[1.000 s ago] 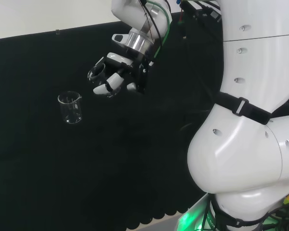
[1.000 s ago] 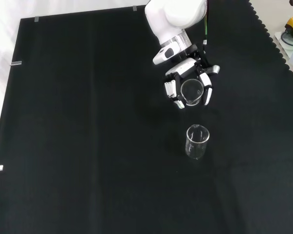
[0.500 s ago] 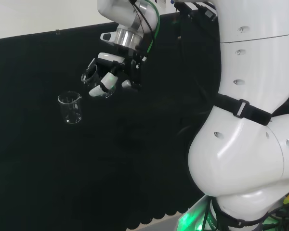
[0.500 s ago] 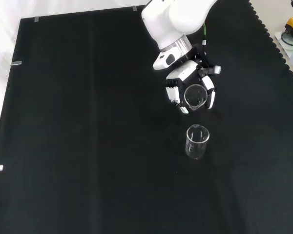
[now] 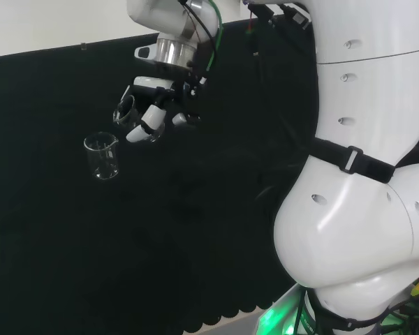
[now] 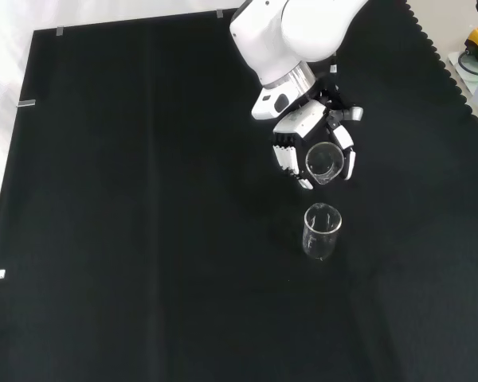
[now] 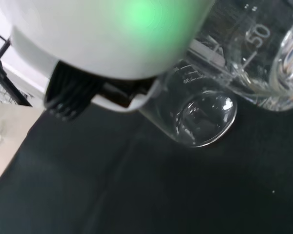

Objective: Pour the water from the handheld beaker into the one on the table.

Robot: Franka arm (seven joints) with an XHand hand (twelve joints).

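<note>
My hand [image 5: 156, 112] hangs above the black cloth with its fingers curled round a small clear beaker [image 5: 125, 109], tilted with its mouth toward the view's left. From the front, the hand [image 6: 303, 131] holds that beaker [image 6: 323, 161] just above and behind a second clear beaker [image 6: 322, 231] standing upright on the cloth. In the head view the standing beaker [image 5: 102, 155] is a little below and left of the held one. In the wrist view the held beaker's wall with printed marks [image 7: 244, 48] is close and the standing beaker [image 7: 200, 114] lies beyond it. Water is hard to make out.
The black cloth [image 6: 143, 239] covers the bench around the standing beaker. The arm's white links [image 5: 363, 174] take up the right of the head view. The cloth's scalloped edge [image 6: 454, 72] runs at the front view's right, with a few small objects past it.
The hand has carried the held beaker toward the standing one, leftward and slightly down in the head view and lower in the front view, tilting its mouth further over.
</note>
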